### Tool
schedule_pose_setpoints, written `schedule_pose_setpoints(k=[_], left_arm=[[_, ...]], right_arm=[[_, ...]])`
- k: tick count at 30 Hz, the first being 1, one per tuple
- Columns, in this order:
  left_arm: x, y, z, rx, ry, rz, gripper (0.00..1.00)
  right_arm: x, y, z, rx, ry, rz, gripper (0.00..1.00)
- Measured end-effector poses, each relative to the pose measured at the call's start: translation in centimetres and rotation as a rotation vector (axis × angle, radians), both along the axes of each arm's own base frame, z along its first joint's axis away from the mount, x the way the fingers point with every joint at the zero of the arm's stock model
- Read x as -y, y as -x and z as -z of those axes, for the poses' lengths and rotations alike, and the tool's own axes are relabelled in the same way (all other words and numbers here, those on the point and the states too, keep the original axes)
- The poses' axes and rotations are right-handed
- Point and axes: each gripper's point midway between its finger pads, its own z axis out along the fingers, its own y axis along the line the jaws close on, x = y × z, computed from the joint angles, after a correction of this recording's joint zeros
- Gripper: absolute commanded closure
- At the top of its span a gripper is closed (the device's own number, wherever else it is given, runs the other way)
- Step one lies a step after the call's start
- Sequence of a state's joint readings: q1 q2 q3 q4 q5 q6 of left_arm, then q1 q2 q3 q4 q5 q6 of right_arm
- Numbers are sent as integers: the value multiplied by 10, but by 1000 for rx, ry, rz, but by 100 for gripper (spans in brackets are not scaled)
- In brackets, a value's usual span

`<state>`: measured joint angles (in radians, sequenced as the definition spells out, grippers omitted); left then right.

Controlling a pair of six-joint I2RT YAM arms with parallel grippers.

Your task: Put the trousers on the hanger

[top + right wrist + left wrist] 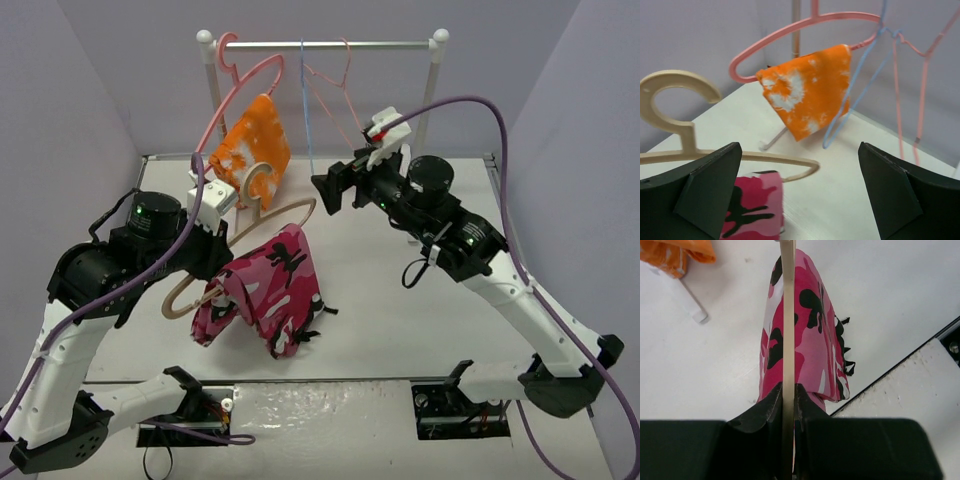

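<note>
My left fingers (767,407) are pressed together on the hanger (787,315) frame; the left gripper (788,392) carries it edge-on over the table (400,300). The trousers (812,345) hang folded over the crossbar; whether their ends touch the table, I cannot tell. Right gripper (799,175): jaws wide apart, empty, facing the hook.

Judgement: hold the hanger level and the clamp firm, or the drape slides off.

Left elbow is bent, wrist looking down. Right arm is stretched toward the rail (330,44).

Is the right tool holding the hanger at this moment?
No, the right tool stands wide open and grips nothing; the hanger sits beyond it.
</note>
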<state>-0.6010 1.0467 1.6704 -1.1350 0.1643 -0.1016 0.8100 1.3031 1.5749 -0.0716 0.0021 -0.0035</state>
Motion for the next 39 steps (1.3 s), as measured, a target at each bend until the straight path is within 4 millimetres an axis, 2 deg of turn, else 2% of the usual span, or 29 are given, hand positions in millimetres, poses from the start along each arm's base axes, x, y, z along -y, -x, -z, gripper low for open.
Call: schedule_pose_setpoints(k=[2, 5, 9, 13, 16, 19, 24, 27, 32, 39], left_arm=[[-7, 6, 4, -24, -28, -7, 100], [-17, 10, 9, -42, -69, -28, 100], [-27, 8, 12, -36, -109, -73, 100], [-29, -7, 11, -18, -119, -134, 100], [-23, -30, 9, 1, -128, -182, 100], [-11, -62, 4, 35, -126, -236, 100], [7, -122, -12, 119, -107, -331, 100], [12, -151, -24, 163, -88, -385, 100], [18, -183, -41, 206, -65, -435, 100], [42, -229, -50, 240, -28, -452, 100]], right_arm=[[20, -2, -4, 16, -18, 63, 0], [45, -10, 5, 0, -29, 137, 0], [68, -21, 30, -48, -24, 210, 0], [81, -24, 63, -108, 8, 257, 0], [89, -22, 78, -135, 23, 283, 0], [96, -18, 81, -139, 17, 302, 0], [109, -5, 73, -124, -24, 321, 0], [118, 4, 65, -110, -49, 337, 0], [132, 16, 61, -110, -66, 359, 0], [145, 30, 67, -128, -78, 381, 0]])
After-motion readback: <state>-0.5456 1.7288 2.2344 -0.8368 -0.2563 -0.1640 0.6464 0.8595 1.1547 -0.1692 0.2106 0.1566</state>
